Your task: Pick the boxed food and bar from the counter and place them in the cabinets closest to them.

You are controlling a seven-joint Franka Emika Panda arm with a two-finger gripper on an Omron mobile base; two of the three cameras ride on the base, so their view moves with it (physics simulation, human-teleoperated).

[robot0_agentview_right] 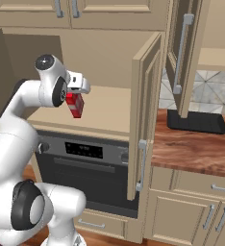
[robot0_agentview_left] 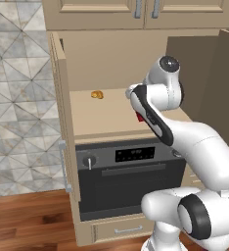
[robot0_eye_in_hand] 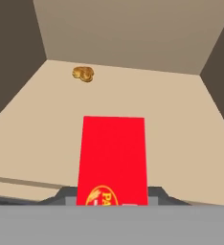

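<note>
While the claw (robot0_agentview_right: 76, 98) hangs over the front edge of the open cabinet's shelf (robot0_agentview_left: 111, 120), it is clamped on the boxed food (robot0_agentview_right: 75, 105), which juts down and forward from it, clear of the shelf surface. In the hand view the box (robot0_eye_in_hand: 113, 158) runs straight ahead of the claw, its plain red side uppermost and a yellow-orange emblem at the near end, between the fingers. Beyond the claw and off to one side, near the back wall, lies a small golden-brown pastry-like lump (robot0_eye_in_hand: 83, 73), well apart from the box. Below the claw sits the oven (robot0_agentview_left: 128, 171).

Judging by its look, the box is light, stiff cardboard with smooth printed faces: rigid enough to pinch across its narrow sides, though liable to slip or dent if squeezed hard. Holding it near one end, as now, leaves a long lever, so it may tip when set down; landing it flat or squarely on its base would seem safest.
</note>
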